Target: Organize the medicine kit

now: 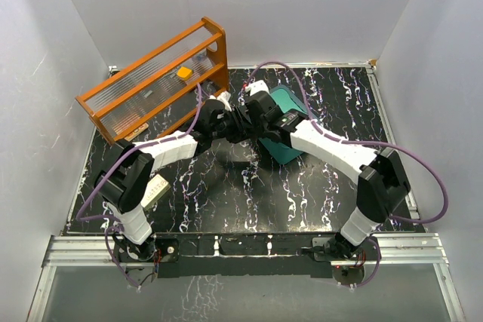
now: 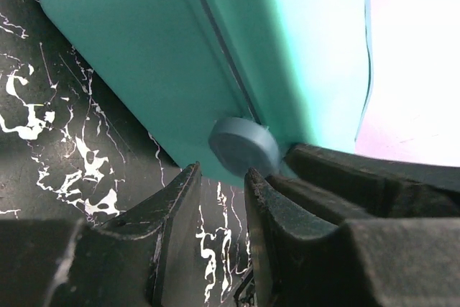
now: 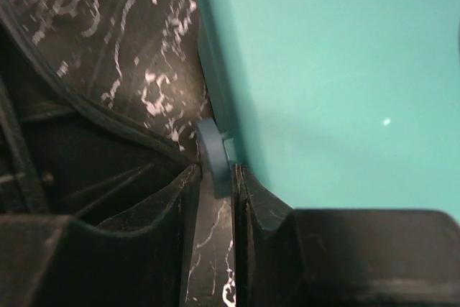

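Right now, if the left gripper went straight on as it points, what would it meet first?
Probably the blue-grey round knob on the medicine kit, just ahead of the left gripper.

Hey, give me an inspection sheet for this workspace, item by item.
Surface: black white-veined marbled table.
Job's things: teal-green rectangular plastic medicine kit, centre back, lid looks closed.
Clutter: orange wooden rack with clear ribbed panels, far left; white flat item beside the left arm, unclear.
Grippers: right gripper fingers pinch the kit's blue-grey round knob; left gripper fingers slightly apart, holding nothing, beside that knob.
Cables: purple cables loop off both arms.
Surroundings: white walls; metal rail at near edge.
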You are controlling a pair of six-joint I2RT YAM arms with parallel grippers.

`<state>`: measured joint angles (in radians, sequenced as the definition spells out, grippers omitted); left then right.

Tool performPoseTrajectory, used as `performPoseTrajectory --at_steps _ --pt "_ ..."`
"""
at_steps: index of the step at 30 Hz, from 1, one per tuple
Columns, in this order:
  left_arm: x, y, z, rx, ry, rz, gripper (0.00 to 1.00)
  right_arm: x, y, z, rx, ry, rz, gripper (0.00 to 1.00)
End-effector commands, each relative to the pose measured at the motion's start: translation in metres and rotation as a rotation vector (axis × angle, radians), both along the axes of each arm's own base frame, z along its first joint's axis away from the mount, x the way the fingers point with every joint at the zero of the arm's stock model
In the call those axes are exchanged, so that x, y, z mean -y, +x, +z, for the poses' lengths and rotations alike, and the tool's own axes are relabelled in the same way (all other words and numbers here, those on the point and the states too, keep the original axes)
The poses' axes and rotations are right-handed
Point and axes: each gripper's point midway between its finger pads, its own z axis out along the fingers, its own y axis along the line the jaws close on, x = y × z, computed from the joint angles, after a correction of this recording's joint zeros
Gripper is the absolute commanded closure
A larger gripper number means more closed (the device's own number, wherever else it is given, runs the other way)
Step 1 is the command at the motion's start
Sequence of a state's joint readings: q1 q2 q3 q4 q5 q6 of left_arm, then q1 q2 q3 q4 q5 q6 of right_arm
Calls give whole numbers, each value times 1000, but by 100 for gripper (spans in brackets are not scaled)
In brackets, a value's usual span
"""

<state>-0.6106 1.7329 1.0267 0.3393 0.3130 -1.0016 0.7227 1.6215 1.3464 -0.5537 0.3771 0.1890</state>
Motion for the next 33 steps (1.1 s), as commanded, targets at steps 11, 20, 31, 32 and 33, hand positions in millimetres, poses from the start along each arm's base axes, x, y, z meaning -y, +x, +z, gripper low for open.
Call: performPoseTrajectory --at_steps 11,20,31,32,33 --pt "6 4 6 37 -21 -22 67 21 1 -1 6 -86 -109 83" --pt "8 2 11 51 -40 -35 67 10 -5 62 86 126 -105 69" --pt "13 -1 24 111 -140 -49 54 74 26 47 23 256 -296 55" --pt "14 -1 22 108 -141 -53 55 80 28 42 13 248 -308 55" --pt "15 0 22 109 -145 -58 56 84 29 36 2 238 -314 55"
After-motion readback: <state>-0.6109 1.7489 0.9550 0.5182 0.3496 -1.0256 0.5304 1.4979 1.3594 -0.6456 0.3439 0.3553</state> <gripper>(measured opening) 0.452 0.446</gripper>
